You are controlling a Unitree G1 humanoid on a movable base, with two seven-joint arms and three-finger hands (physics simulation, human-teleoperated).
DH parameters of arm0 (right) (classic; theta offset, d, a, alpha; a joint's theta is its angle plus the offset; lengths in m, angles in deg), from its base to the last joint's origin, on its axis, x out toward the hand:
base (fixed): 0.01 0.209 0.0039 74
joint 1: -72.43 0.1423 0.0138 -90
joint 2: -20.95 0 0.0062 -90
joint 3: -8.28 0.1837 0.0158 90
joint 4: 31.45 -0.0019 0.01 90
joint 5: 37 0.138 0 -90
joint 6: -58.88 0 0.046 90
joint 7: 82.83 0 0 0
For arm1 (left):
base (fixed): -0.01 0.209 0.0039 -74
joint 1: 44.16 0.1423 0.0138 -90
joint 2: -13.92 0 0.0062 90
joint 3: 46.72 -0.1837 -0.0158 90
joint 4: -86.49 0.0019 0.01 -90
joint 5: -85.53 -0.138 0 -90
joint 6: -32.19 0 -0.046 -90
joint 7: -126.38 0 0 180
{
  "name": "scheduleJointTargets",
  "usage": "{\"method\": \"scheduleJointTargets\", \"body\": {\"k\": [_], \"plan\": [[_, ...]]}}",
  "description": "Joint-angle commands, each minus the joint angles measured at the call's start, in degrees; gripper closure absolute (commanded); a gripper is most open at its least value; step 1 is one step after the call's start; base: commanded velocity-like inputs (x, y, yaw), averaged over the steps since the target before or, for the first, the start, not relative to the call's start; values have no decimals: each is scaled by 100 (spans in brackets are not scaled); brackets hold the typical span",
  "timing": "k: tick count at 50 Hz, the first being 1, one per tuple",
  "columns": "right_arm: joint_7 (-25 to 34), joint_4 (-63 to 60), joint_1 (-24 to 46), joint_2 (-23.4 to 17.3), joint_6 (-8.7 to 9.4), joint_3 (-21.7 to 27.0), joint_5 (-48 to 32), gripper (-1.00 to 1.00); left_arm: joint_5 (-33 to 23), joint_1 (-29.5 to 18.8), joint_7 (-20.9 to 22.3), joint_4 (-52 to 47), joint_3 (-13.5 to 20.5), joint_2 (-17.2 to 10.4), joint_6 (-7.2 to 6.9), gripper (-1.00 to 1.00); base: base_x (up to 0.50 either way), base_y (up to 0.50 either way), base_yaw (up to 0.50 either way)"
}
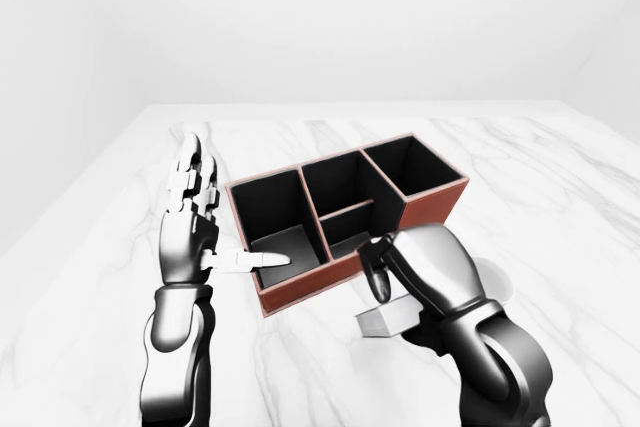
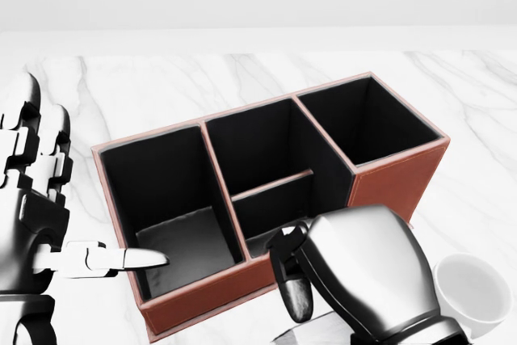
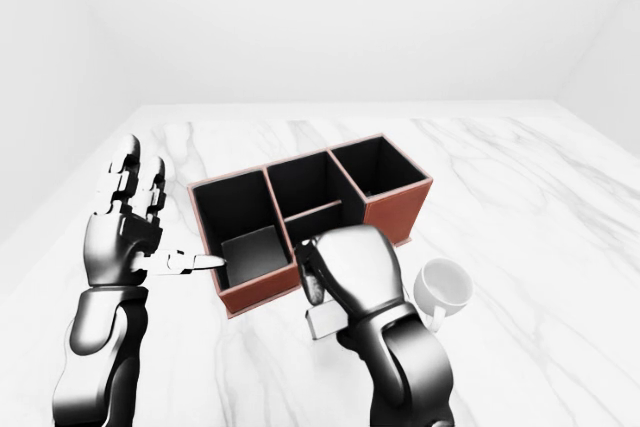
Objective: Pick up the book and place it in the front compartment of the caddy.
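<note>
The caddy (image 2: 396,183) is showing a leather-like reddish-brown skin, matt, with a dull black lining. The table (image 1: 560,197) is gleaming as polished white marble, grey-veined. Both the left hand (image 1: 190,232) and right hand (image 2: 367,276) are shining like glossy metal. The mug (image 3: 445,287) is looking smooth, white, ceramic.

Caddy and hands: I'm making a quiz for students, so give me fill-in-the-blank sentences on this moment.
The caddy has a brown outside and a ____ inside.
The white ____ stands at the caddy's right in the right-eye view.
The left hand has its fingers spread ____.
The right hand holds a pale ____.

Missing: black; mug; open; book
</note>
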Motion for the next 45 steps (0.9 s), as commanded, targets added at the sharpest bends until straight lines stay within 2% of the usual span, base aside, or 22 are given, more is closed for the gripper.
{"method": "scheduleJointTargets", "body": {"k": [1, 16, 45], "plan": [[-1, -328, 705, 245, -1, 309, -247, 100, -1, 3, 2, -2, 2, 0, 0, -100, 0, 0, 0], [-1, -236, 1619, 394, -1, 554, -369, 100, 0, -2, 1, -9, 4, -2, 0, -100, 0, 0, 0], [-1, 648, 2425, 546, -1, 524, -462, 100, -10, -4, 4, 37, -16, 4, 0, -100, 0, 0, 0]]}}
